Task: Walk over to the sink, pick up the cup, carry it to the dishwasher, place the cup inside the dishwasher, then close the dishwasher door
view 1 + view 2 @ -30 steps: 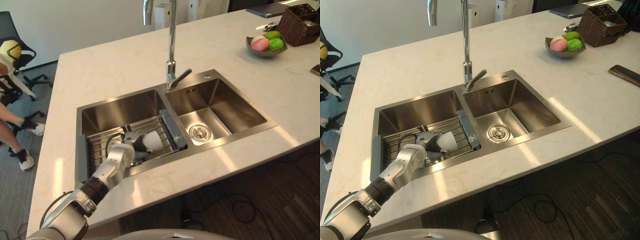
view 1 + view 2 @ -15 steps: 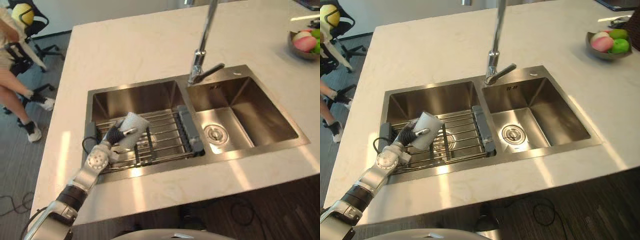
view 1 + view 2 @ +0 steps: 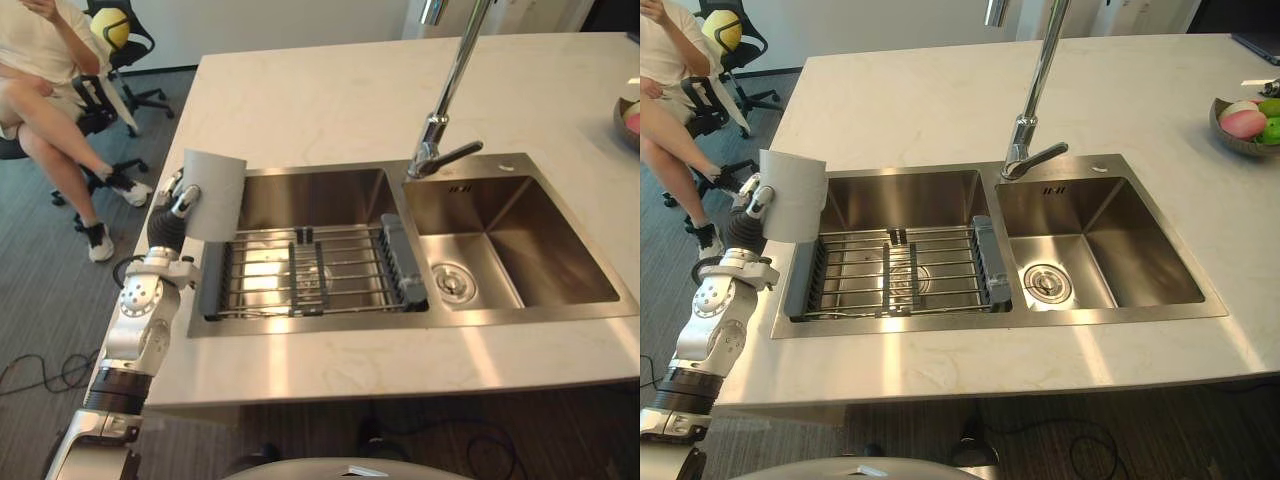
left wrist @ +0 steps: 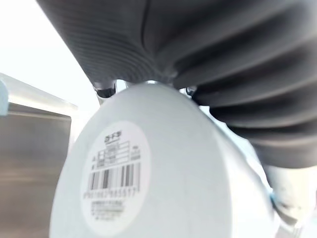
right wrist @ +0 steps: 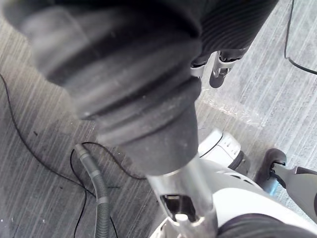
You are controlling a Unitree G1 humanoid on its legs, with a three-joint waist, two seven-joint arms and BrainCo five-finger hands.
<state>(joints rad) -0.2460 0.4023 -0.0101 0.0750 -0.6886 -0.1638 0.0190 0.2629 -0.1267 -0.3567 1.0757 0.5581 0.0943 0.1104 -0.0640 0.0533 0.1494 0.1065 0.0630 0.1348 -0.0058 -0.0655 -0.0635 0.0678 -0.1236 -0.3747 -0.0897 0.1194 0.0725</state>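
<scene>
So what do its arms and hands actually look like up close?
The left arm is silver-grey metal in rounded segments, with a black band lower down. The left hand has a dark ribbed cover over its back and wrist, and silver fingers with dark tips. The right hand wears the same dark ribbed cover.

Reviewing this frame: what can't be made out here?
- Cup inside: the eye views show its side and the left wrist view shows its base, so its contents are unknown.
- Left hand: the far side of its grip is behind the cup in the eye views.
- Faucet spout: cut off by the top edge in the eye views.
- Bowl: cut off by the right edge in both eye views.
</scene>
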